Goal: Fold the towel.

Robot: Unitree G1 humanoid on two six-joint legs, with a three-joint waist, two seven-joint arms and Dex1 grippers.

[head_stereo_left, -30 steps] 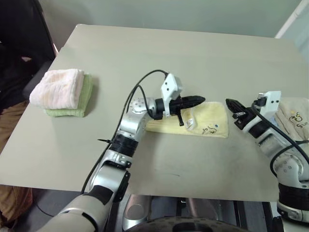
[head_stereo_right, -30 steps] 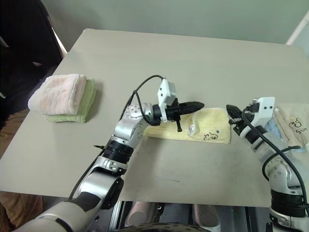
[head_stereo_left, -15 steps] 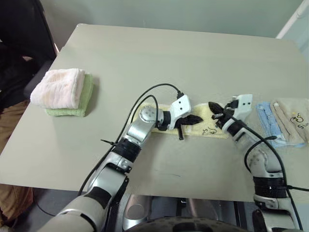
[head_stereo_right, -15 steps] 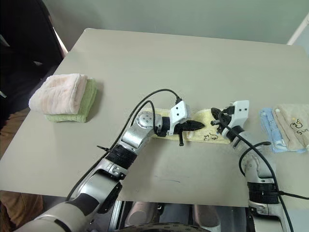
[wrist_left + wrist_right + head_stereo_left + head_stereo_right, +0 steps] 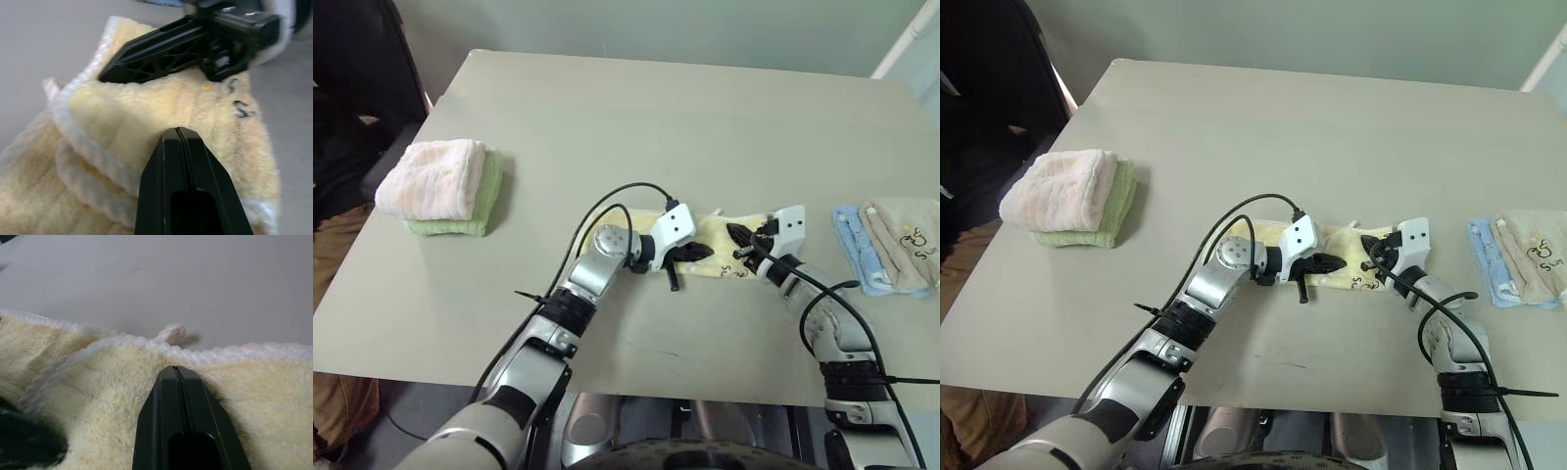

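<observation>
While both arms reach inward over the desk (image 5: 705, 108), the views read as follows.

Left eye view: the towel (image 5: 724, 235) lies folded around the middle of the desk's depth, right of centre; left gripper (image 5: 697, 252) and right gripper (image 5: 741, 236) rest on it, tips near each other.
Right eye view: pink-and-green stack (image 5: 1072, 198) sits by the left edge; blue cloth (image 5: 1489, 259) and beige cloth (image 5: 1533, 255) by the right edge.
Left wrist view: jaws clenched, empty, pressing the towel's pile; right gripper opposite.
Right wrist view: jaws clenched on nothing, tip near the towel's white hem.
</observation>
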